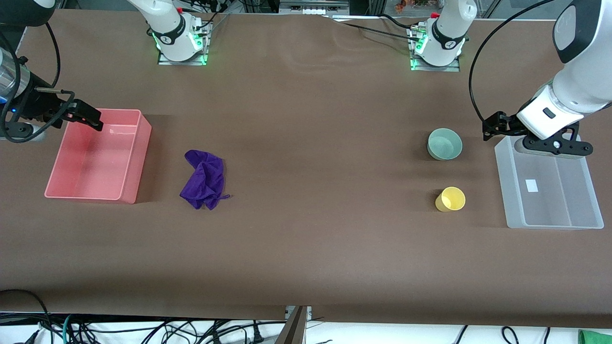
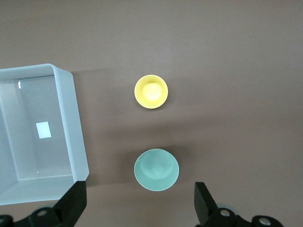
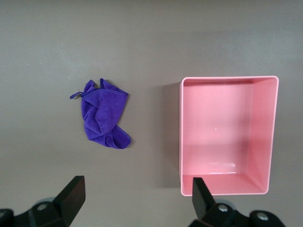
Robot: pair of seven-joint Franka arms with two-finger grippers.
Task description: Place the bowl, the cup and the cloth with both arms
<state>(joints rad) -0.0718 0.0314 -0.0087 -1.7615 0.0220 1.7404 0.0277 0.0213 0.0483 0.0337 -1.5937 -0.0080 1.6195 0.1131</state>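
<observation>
The pale teal bowl (image 1: 444,144) stands upright toward the left arm's end of the table. The yellow cup (image 1: 450,199) stands nearer to the front camera than the bowl. The purple cloth (image 1: 204,179) lies crumpled beside the pink bin. My left gripper (image 1: 492,126) is open and empty, up in the air between the bowl and the clear bin. Its wrist view shows the bowl (image 2: 156,169) and the cup (image 2: 151,91) beyond the gripper (image 2: 137,205). My right gripper (image 1: 88,117) is open and empty over the pink bin's edge. Its wrist view shows the cloth (image 3: 104,115) beyond the gripper (image 3: 136,201).
An empty pink bin (image 1: 91,162) sits at the right arm's end and shows in the right wrist view (image 3: 227,135). An empty translucent bin (image 1: 550,191) sits at the left arm's end and shows in the left wrist view (image 2: 40,137). Brown table between them.
</observation>
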